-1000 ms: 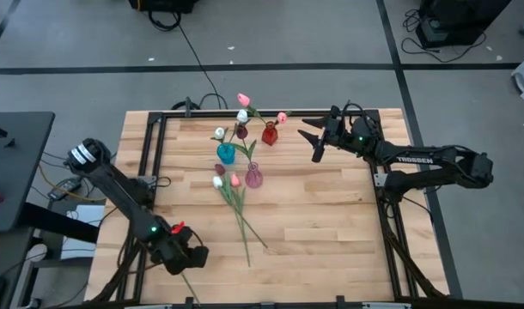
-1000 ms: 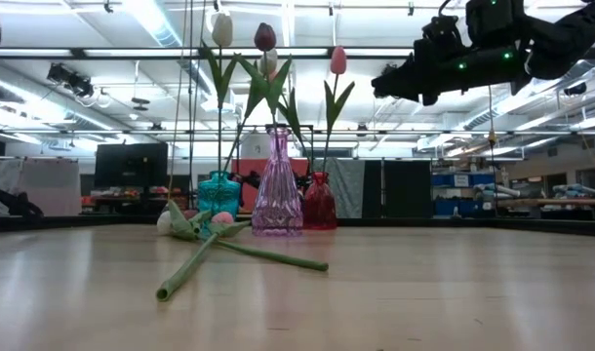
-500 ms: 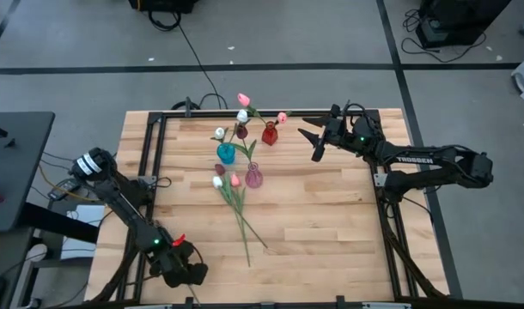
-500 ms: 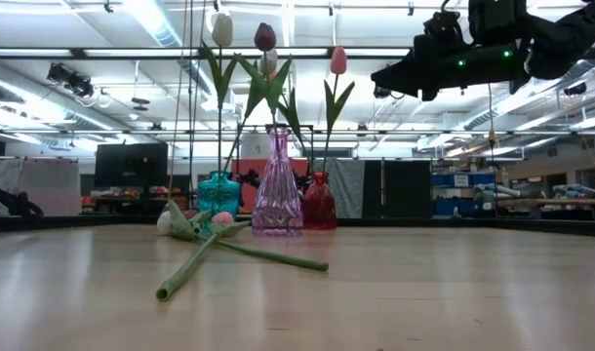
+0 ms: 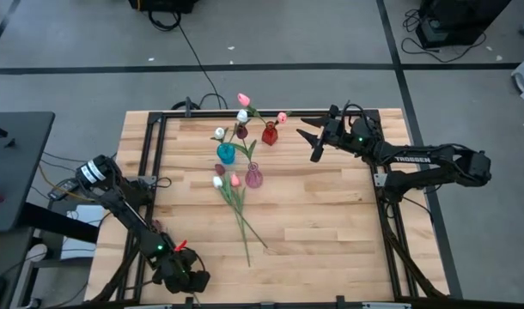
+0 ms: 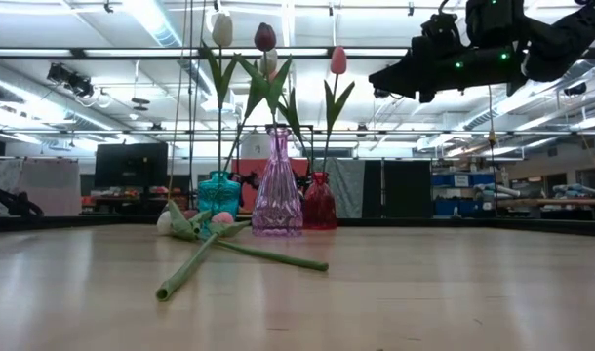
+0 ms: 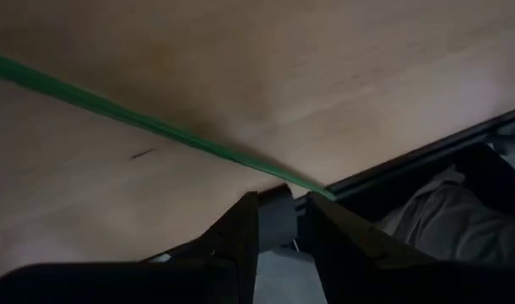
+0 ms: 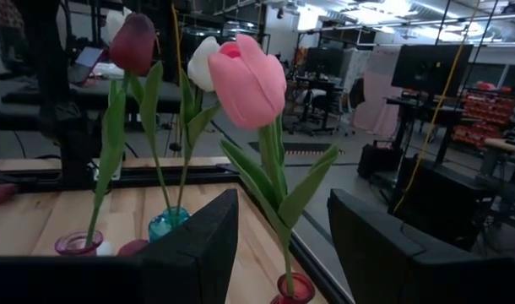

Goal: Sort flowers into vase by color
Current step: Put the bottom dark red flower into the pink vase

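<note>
Left hand at worktop's near edge, part open at a green stem; right hand hovers released beside the vases, nearer them.

Vases: three — one teal, one purple, one red
Flowers standing in vases: five
Flowers lying on the counter: about three, stems crossed
Robot arms: two
Hands: two
</note>
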Available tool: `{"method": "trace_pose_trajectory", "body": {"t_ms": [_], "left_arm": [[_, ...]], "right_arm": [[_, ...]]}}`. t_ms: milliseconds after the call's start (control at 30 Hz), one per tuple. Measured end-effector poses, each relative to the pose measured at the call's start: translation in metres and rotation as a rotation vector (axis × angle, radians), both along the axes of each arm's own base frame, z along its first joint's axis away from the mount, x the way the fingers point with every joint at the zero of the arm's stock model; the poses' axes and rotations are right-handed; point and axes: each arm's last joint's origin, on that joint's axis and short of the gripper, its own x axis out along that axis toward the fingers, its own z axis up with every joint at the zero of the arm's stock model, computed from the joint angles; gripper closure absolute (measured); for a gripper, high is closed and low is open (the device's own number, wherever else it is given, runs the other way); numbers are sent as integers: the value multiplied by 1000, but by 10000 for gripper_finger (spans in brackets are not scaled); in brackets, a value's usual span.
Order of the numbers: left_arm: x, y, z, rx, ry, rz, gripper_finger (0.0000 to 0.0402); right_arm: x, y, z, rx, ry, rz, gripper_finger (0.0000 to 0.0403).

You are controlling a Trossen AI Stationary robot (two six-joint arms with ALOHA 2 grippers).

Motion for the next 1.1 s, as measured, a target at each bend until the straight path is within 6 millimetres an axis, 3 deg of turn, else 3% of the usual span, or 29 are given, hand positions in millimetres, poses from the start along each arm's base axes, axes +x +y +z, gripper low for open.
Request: {"method": "trace_pose_trajectory", "body": {"t_ms": [1100], "left_arm": [[-1, -1, 1, 6, -24, -21, 296]], "right_arm": [[0, 0, 1, -3, -5, 0, 209]]}}
